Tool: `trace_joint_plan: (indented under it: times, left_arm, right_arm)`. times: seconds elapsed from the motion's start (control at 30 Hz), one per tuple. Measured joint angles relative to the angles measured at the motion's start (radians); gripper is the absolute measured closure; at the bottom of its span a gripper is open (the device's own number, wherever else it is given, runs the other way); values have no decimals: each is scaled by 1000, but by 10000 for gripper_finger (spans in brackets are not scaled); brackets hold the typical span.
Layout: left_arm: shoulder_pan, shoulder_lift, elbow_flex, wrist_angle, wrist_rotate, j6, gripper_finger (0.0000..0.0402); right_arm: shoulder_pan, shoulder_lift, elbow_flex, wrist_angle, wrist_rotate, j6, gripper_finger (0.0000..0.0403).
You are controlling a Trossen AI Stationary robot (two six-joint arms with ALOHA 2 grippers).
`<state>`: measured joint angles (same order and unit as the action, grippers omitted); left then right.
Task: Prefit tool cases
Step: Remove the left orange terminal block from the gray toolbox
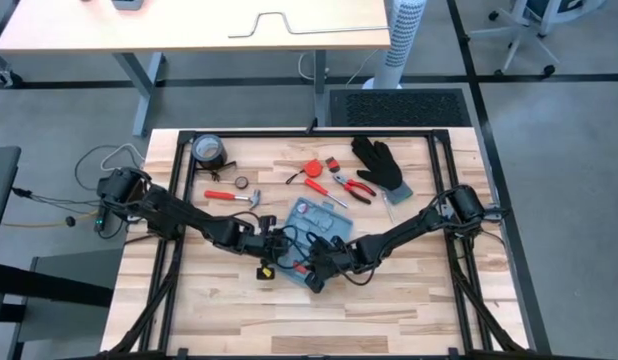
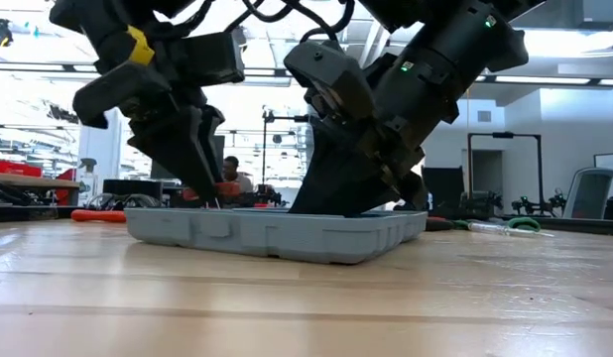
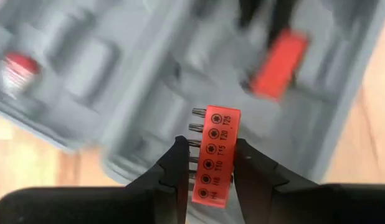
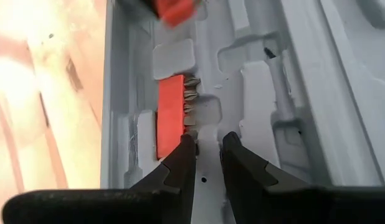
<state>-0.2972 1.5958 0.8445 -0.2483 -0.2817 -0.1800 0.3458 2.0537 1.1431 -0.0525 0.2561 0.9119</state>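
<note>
Handling: Because the tool case (image 1: pixel 311 228) is a thin moulded shell lying open and flat, we judge it light, stiff and prone to slide on the wooden table (image 1: pixel 429 300); we would hold it by a rim or the outer wall, not the slot floor.
Bit holder: small, rigid and light, best pinched between its back edge and the side where the bit tips stick out, as the left gripper (image 3: pixel 208 168) does.
Case looks: light blue outside, grey-blue slots inside, rounded corners, low walls in the low view.
Case place: middle of the table, between the two arms, with loose hand tools and a black glove (image 1: pixel 379 163) lying far of it.
Left gripper: over the case's left part, clenched on a red bit holder (image 3: pixel 214 155) printed with sizes.
Right gripper (image 4: pixel 208 152): inside the case on its near right side, fingers slightly parted and empty, just beside a second red bit holder (image 4: pixel 171 115) seated in a slot.
</note>
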Motion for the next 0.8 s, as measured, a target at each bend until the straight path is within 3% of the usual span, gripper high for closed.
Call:
trace_joint_plan:
  times: [0.4, 0.63, 0.8]
  left_arm:
    - [27, -55, -2, -60, -27, 38, 314]
    - [111, -83, -2, -172, -25, 108, 314]
    - [206, -115, -31, -166, 41, 172, 314]
  right_arm:
    - [5, 0, -1, 1, 0, -2, 316]
    - [50, 0, -1, -3, -1, 6, 316]
    - [79, 0, -1, -12, 2, 53, 316]
